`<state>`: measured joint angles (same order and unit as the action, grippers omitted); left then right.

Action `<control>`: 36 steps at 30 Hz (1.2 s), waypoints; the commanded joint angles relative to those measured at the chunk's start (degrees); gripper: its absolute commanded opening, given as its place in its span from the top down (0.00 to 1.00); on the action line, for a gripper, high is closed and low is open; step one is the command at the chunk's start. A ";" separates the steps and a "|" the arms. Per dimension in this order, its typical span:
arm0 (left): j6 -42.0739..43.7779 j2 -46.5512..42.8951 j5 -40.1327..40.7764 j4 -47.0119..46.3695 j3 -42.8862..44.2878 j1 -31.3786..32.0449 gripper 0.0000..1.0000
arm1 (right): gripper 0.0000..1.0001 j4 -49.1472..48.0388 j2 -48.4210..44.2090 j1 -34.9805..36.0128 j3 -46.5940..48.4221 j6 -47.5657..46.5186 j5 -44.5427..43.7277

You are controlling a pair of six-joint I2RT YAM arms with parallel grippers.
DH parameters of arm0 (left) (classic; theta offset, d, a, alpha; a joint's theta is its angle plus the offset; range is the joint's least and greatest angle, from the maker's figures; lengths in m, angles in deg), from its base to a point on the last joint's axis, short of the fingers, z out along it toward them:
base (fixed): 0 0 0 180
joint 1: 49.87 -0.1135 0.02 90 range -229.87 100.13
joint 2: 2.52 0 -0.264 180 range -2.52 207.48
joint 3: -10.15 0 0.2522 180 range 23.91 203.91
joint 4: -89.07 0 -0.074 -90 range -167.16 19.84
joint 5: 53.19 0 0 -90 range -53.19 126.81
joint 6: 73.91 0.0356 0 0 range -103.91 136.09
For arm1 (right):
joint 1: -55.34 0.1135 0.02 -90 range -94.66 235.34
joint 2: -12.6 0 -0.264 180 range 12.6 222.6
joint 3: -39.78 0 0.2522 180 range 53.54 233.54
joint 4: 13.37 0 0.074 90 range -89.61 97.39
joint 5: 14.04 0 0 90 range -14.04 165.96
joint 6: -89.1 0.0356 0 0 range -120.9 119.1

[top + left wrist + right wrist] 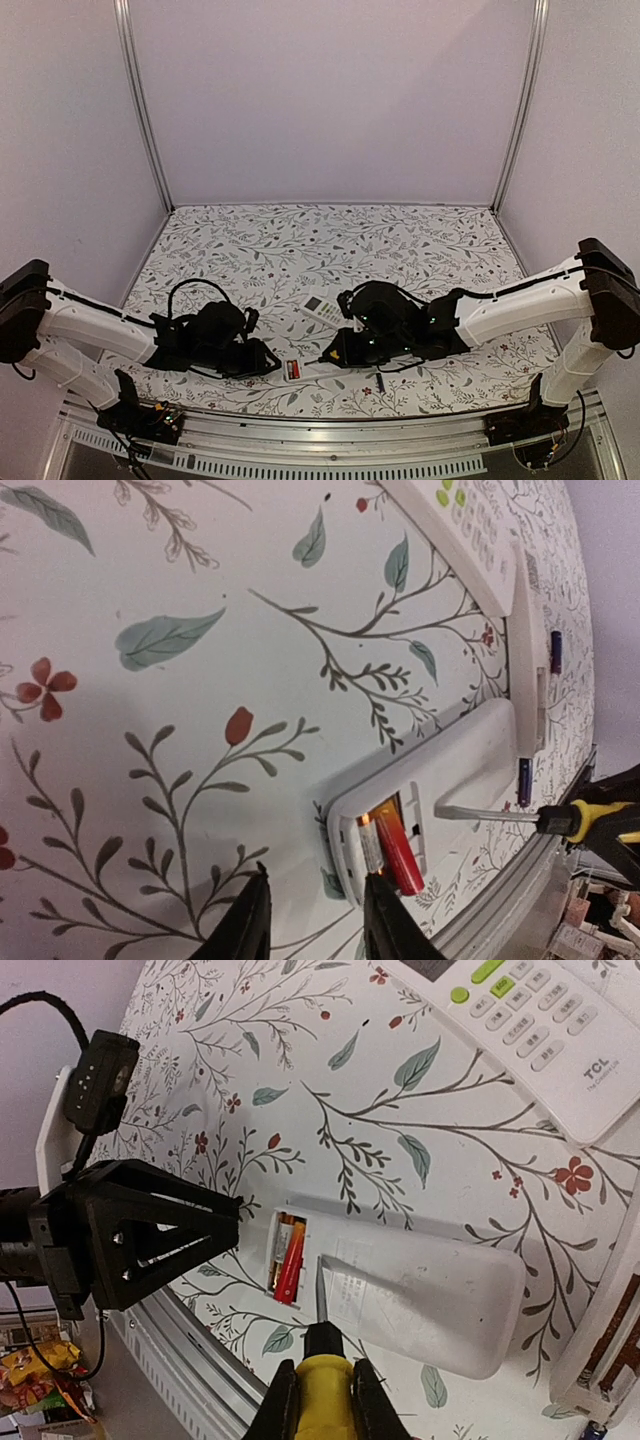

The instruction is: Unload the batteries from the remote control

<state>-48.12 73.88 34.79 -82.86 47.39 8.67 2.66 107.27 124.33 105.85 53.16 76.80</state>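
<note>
A white remote control lies face down with its battery bay uncovered. Two batteries sit in the bay: a red one and a silver-labelled one. My left gripper is open just short of the bay's end, one finger close to the battery tips and nothing between the jaws. From the right wrist the same remote and batteries show. My right gripper is shut on a yellow-handled screwdriver, whose blade rests on the remote's back beside the bay.
A TCL remote lies face up farther back. A third white remote lies to the right, with two dark blue batteries loose near it. The table's metal front rail runs close in front of both grippers.
</note>
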 commanded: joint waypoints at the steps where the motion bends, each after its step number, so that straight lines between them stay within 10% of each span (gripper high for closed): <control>1: 1.34 4.19 -2.72 -2.84 0.83 -0.92 0.73 | 1.00 1.32 2.10 0.44 1.68 -1.30 1.82; 11: 1.80 8.54 -4.49 -4.39 1.40 -0.89 0.92 | 1.00 2.62 4.94 0.46 4.63 -2.33 3.62; 36: 1.06 11.67 -5.81 -7.64 0.95 -0.50 1.00 | 1.00 -13.89 0.54 1.24 -2.50 -1.15 11.39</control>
<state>-47.11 84.50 29.26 -92.19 48.94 8.50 -5.41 111.31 124.31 104.26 53.43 82.99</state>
